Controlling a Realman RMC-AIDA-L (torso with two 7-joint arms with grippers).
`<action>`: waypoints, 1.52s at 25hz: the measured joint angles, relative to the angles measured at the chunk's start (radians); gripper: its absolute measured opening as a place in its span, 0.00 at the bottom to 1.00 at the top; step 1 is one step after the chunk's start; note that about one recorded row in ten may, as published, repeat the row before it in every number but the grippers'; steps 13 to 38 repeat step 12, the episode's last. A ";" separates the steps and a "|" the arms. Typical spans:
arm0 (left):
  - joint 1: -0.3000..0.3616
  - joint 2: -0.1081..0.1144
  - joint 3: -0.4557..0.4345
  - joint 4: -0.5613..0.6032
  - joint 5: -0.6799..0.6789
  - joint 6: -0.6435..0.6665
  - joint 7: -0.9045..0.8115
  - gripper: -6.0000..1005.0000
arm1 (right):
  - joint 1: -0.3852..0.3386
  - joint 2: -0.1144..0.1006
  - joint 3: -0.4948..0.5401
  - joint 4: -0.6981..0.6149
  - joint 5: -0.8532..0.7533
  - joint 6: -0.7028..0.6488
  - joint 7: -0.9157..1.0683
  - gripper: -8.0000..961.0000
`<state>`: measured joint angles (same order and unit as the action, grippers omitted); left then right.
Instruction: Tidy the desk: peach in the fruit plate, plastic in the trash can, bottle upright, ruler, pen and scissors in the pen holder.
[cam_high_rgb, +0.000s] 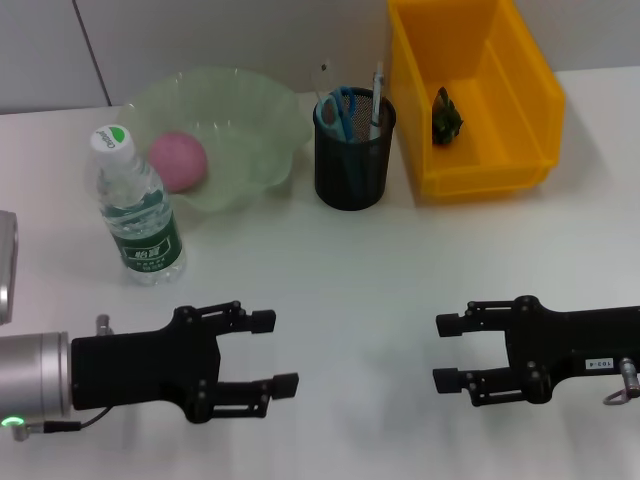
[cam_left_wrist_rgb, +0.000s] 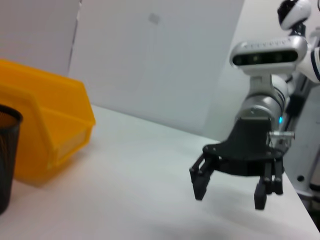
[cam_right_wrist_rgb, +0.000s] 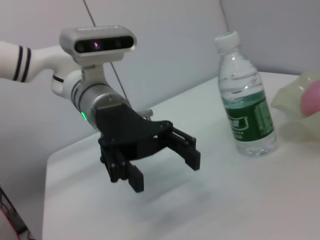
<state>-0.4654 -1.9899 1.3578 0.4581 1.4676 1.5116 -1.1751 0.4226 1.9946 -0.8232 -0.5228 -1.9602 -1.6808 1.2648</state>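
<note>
While scissors fill the pen holder, a peach occupies the fruit plate.

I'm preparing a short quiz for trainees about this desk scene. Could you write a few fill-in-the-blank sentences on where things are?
1. The peach lies in the ____ fruit plate.
2. The bottle stands ____ beside the plate.
3. The scissors stand in the black mesh ____.
4. The left tool and right tool hover over the table, both ____ and holding nothing.

Missing words: green; upright; pen holder; open
</note>
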 joint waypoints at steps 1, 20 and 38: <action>0.000 0.000 0.000 0.000 0.000 0.000 0.000 0.81 | 0.000 0.001 0.000 0.000 0.000 -0.004 0.001 0.77; 0.000 -0.001 -0.005 0.020 0.049 0.015 -0.020 0.81 | -0.002 0.004 0.001 0.004 -0.001 -0.019 0.009 0.77; 0.000 -0.001 -0.005 0.020 0.049 0.015 -0.020 0.81 | -0.002 0.004 0.001 0.004 -0.001 -0.019 0.009 0.77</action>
